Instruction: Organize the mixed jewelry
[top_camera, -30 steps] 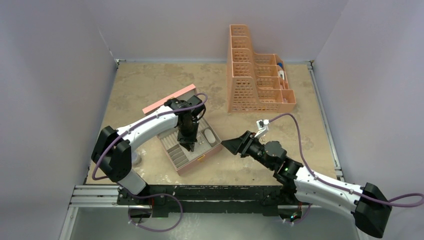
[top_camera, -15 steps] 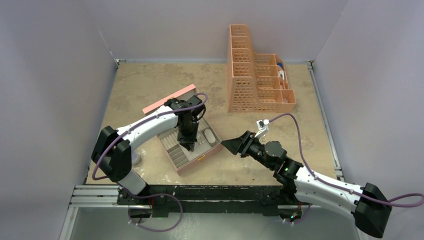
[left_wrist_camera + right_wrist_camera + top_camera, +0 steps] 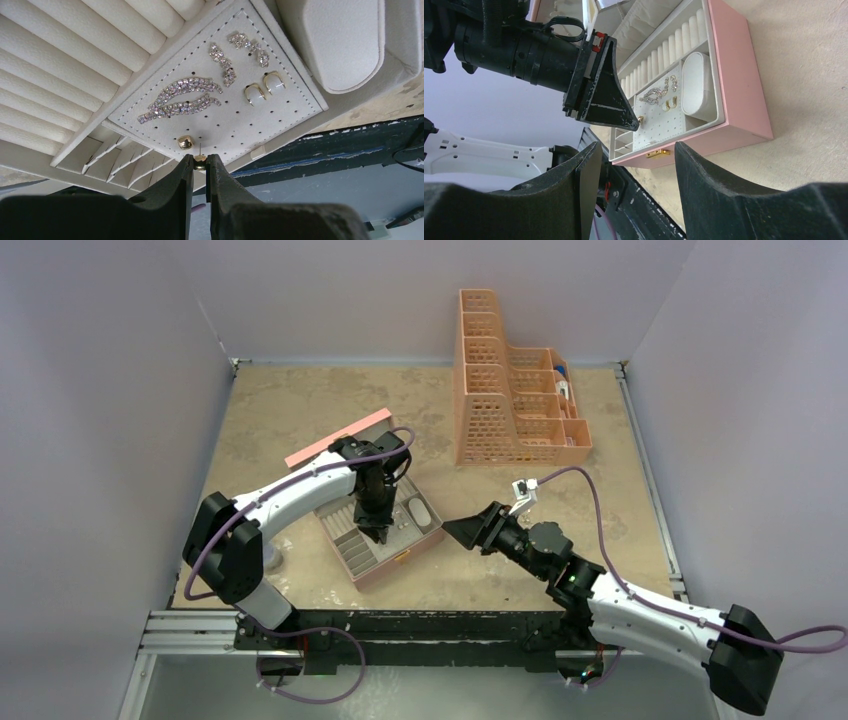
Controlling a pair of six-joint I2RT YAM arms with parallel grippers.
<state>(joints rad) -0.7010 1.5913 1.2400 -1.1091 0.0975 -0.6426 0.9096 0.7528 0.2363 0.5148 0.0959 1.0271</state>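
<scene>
The pink jewelry box (image 3: 415,547) lies open on the table, also in the right wrist view (image 3: 744,75). My left gripper (image 3: 200,161) is shut on a small gold stud earring (image 3: 199,160), its pin pointing at the white perforated earring pad (image 3: 280,85). A second gold stud (image 3: 185,142) sits in the pad just beside it. Silvery rhinestone pieces (image 3: 180,97) and two gold-rimmed earrings (image 3: 263,89) are pinned on the pad. My right gripper (image 3: 634,165) is open and empty, hovering right of the box (image 3: 468,531).
An orange perforated organizer (image 3: 510,400) stands at the back right. The box's pink lid (image 3: 330,443) stands open behind the left arm. Ring rolls (image 3: 60,55) and a white cushion (image 3: 345,40) fill some of the box's other compartments.
</scene>
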